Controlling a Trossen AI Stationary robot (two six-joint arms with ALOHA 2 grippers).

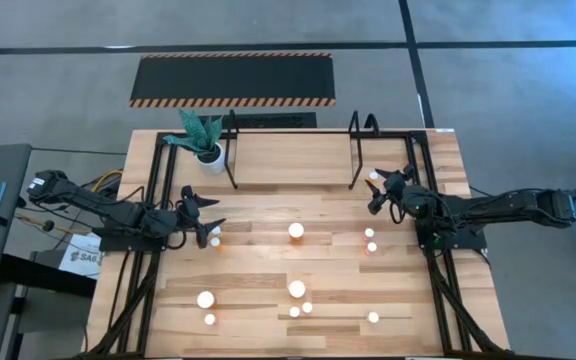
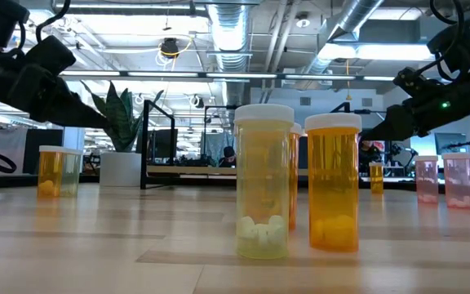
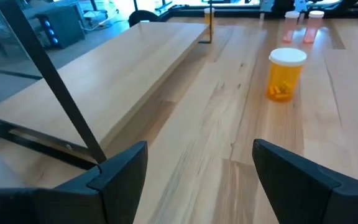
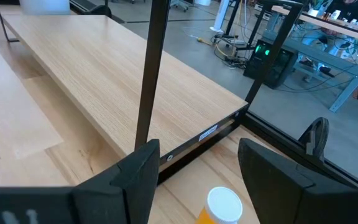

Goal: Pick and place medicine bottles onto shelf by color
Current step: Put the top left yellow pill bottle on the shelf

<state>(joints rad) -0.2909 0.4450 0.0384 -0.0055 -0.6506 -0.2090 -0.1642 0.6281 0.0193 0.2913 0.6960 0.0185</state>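
Note:
Several medicine bottles with white caps stand upright on their bases across the wooden table: an orange one (image 3: 286, 74) ahead of my left gripper, a yellow one (image 2: 263, 184) and an orange one (image 2: 333, 184) near the front, and pink ones (image 2: 457, 180) at the right. The shelf (image 1: 293, 160) stands at the far middle with no bottle on its board. My left gripper (image 1: 203, 215) hovers open at the table's left, my right gripper (image 1: 380, 190) open by the shelf's right upright. An orange bottle (image 4: 222, 205) stands low between the right fingers, not touched.
A green plant in a white pot (image 1: 203, 140) stands by the shelf's left upright. A black hazard-striped mat (image 1: 233, 80) lies on the floor beyond the table. The shelf's thin black uprights (image 4: 151, 74) rise close ahead of my right gripper. Bare wood lies between the scattered bottles.

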